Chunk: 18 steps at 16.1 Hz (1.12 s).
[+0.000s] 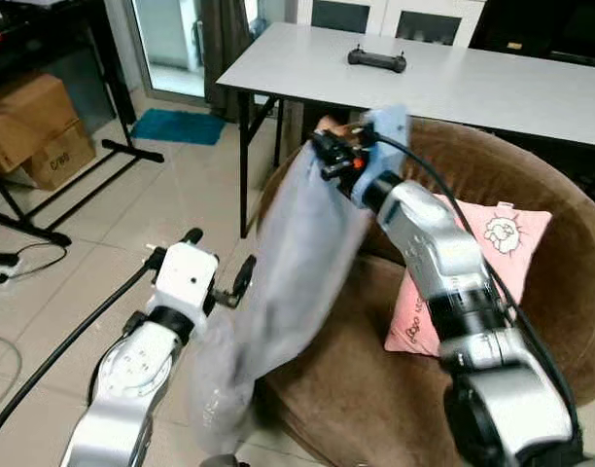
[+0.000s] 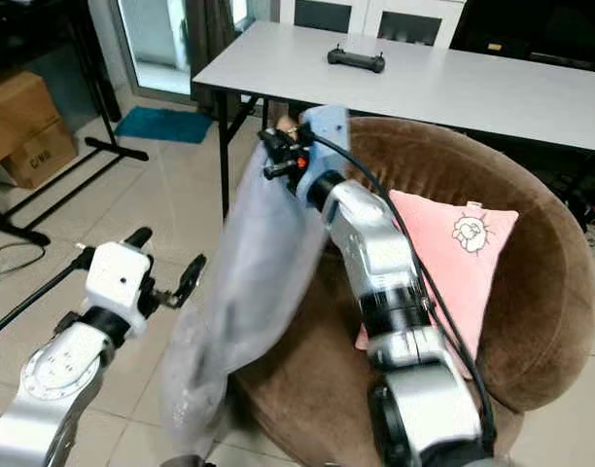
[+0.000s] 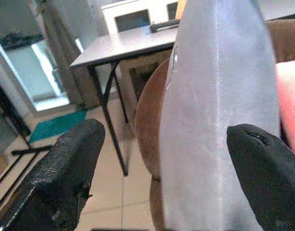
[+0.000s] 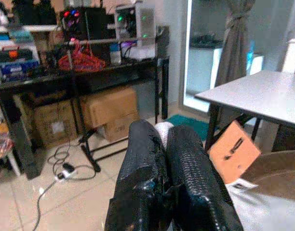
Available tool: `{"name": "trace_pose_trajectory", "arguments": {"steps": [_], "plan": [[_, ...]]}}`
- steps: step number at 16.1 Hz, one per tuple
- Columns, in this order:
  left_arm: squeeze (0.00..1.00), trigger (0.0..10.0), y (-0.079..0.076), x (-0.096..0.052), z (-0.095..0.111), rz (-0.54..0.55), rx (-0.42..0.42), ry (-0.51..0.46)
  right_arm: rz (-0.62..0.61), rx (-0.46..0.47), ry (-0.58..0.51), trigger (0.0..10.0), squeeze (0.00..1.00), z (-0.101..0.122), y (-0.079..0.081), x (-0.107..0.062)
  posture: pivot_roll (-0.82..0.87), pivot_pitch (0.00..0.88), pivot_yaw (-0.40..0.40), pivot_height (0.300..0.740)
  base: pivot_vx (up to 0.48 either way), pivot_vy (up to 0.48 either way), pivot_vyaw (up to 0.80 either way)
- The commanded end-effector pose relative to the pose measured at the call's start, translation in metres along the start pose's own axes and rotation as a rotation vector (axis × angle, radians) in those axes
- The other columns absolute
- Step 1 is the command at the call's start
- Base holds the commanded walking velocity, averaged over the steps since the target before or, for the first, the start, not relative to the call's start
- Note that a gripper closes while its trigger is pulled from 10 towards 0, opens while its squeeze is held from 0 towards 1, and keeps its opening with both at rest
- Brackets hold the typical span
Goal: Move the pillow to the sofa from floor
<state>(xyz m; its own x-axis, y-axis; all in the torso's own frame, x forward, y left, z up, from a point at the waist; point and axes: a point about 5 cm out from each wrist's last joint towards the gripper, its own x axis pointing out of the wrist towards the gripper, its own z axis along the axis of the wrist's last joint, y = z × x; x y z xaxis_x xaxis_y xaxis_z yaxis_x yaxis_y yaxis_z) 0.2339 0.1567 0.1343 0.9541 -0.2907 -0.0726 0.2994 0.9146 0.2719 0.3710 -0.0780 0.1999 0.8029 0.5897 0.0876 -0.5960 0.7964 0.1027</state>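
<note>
Cardboard boxes (image 1: 30, 131) sit at the far left on the tiled floor (image 1: 171, 195), next to a black stand whose feet stretch across the tiles. A teal mat (image 1: 178, 126) lies further back by a glass door.

My left pincer (image 1: 218, 265) hovers high over the floor, its two black fingers (image 3: 65, 168) spread wide apart and holding nothing. The hanging pillow is just beyond them, and the wrist camera sees it between the two fingers, though I cannot tell whether they touch it.

The pillow (image 1: 297, 263) is pale grey-blue, wrapped in clear plastic, and hangs nearly upright. Its top corner is lifted above the sofa's left rim, and its lower end droops down outside the sofa toward the floor. It is blurred at the bottom. An orange tag (image 4: 233, 150) sticks out near the gripped corner.

My right pincer (image 1: 329, 154) reaches up and forward over the sofa, fingers pressed together on the pillow's top corner.

The sofa (image 1: 550, 292) is a round brown armchair with a high curved back. A pink cushion (image 1: 492, 253) with a small cartoon print leans against the inside of its back, to the right of my right arm.

Behind the sofa stands a white table (image 1: 472, 83) on black legs, with a black controller (image 1: 377, 59) lying on it.
</note>
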Motion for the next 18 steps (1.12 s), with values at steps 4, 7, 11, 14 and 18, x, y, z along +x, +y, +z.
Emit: {"name": "trace_pose_trajectory", "arguments": {"steps": [4,7,11,14,18], "plan": [[0.0,10.0,0.005,-0.01,0.008,0.039,-0.011,-0.012,-0.062,-0.125,0.01,10.0,0.0,0.006,-0.035,0.002,0.17,0.0,-0.067,0.74,0.0,0.0,0.0],[0.0,10.0,0.0,-0.015,0.007,-0.011,-0.027,0.008,-0.171,-0.188,0.074,10.0,0.0,0.004,-0.069,-0.011,0.17,0.0,-0.07,0.74,0.0,0.0,0.0],[0.0,10.0,-0.012,-0.02,-0.001,-0.12,-0.063,0.07,-0.547,-0.252,0.191,10.0,0.0,0.003,-0.128,-0.055,0.17,0.0,-0.061,0.74,0.0,0.0,0.0],[0.0,10.0,-0.013,-0.019,0.001,-0.175,-0.077,0.077,-0.697,-0.307,0.27,10.0,0.0,-0.006,-0.15,-0.084,0.17,0.0,-0.045,0.74,0.0,0.0,0.0],[0.0,10.0,-0.018,-0.027,-0.009,-0.4,-0.151,0.184,-0.879,-0.445,0.526,10.0,0.0,-0.039,-0.17,-0.132,0.19,0.0,-0.037,0.74,0.0,0.0,0.0]]}}
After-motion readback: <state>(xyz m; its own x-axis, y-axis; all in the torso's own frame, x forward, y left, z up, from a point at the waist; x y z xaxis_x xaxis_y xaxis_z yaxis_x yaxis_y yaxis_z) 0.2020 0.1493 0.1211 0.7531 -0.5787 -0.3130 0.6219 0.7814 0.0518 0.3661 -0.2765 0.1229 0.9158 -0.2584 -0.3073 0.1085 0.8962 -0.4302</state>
